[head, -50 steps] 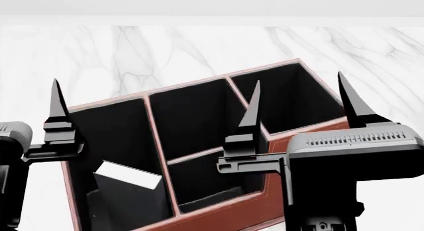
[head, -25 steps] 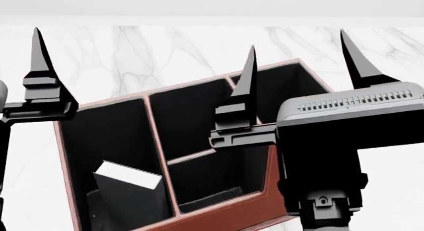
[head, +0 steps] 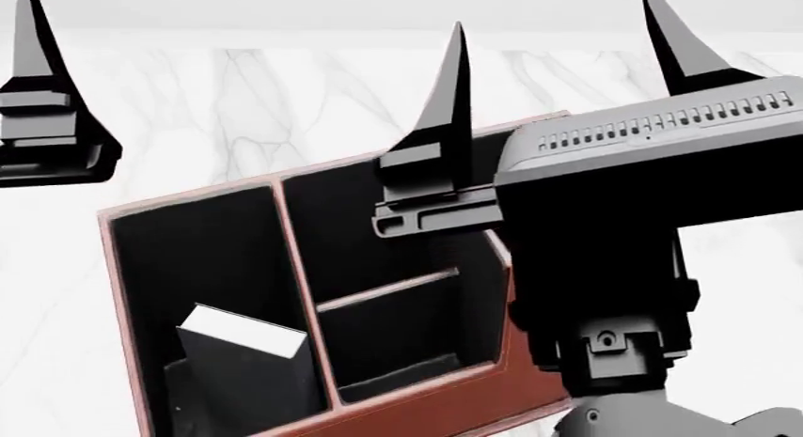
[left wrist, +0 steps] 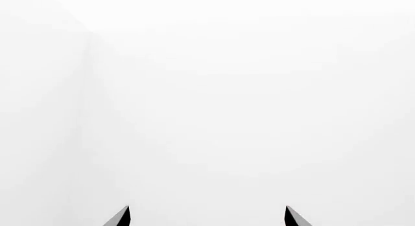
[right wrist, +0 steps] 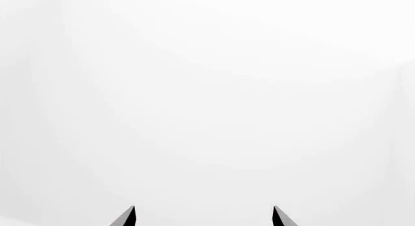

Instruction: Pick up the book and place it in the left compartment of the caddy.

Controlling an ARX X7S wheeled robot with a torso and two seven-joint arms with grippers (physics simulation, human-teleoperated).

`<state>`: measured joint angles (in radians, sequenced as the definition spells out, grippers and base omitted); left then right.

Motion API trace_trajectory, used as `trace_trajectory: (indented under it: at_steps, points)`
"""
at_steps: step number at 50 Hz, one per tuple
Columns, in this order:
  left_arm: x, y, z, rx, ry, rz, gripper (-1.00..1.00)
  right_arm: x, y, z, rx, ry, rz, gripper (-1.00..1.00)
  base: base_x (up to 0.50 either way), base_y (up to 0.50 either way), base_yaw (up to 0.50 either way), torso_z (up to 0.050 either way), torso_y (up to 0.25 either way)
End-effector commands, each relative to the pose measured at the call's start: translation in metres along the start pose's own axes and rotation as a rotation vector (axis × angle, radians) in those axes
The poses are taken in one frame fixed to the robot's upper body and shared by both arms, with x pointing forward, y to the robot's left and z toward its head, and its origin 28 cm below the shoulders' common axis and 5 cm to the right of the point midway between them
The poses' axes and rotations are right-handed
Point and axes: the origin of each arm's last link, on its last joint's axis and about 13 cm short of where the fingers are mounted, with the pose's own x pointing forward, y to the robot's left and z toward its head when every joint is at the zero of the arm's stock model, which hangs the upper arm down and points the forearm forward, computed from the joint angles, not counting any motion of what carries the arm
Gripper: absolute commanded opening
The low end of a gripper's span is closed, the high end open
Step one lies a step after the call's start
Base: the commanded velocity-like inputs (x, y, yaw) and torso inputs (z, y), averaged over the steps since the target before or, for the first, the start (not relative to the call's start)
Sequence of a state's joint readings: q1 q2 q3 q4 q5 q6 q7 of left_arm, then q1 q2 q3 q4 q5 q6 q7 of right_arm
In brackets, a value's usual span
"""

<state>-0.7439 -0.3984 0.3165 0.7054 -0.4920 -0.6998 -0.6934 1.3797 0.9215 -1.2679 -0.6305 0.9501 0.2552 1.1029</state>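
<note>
The reddish-brown caddy (head: 188, 200) sits on the marble table in the head view. The book (head: 244, 332), black with its white page edges facing up, leans tilted inside the left compartment (head: 201, 258), near its front end. No gripper touches it. My right gripper (head: 554, 14) is raised above the caddy's right half, open and empty. Only one of my left gripper's fingers (head: 38, 70) shows at the head view's left edge, high above the table. Both the left gripper (left wrist: 207, 217) and the right gripper (right wrist: 204, 217) show spread tips against blank white in the wrist views.
White marble tabletop (head: 251, 99) extends behind and left of the caddy. The middle section with its low divider (head: 383, 291) lies beside the book's compartment. My right arm's body (head: 603, 268) covers the caddy's right end section.
Both grippers have risen, the right one also shifting left and closer to the camera. The book and the caddy have not moved.
</note>
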Motion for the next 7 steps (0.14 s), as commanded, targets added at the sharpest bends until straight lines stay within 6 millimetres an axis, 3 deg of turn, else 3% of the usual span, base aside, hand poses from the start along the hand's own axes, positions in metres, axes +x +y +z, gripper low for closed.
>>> trace_trajectory:
  at_steps: [1,7]
  points:
    - [0.0042,-0.0003,0.0171,-0.018,-0.051,0.004,1.00,0.0059,0.0013,0.0184,0.008,-0.062,0.022,1.00,0.00,0.00,0.00,0.000,0.000]
    - [0.0053,-0.0007,0.0206,-0.021,-0.057,0.004,1.00,0.0077,0.0001,0.0260,-0.004,-0.073,0.024,1.00,0.00,0.00,0.00,0.000,0.000]
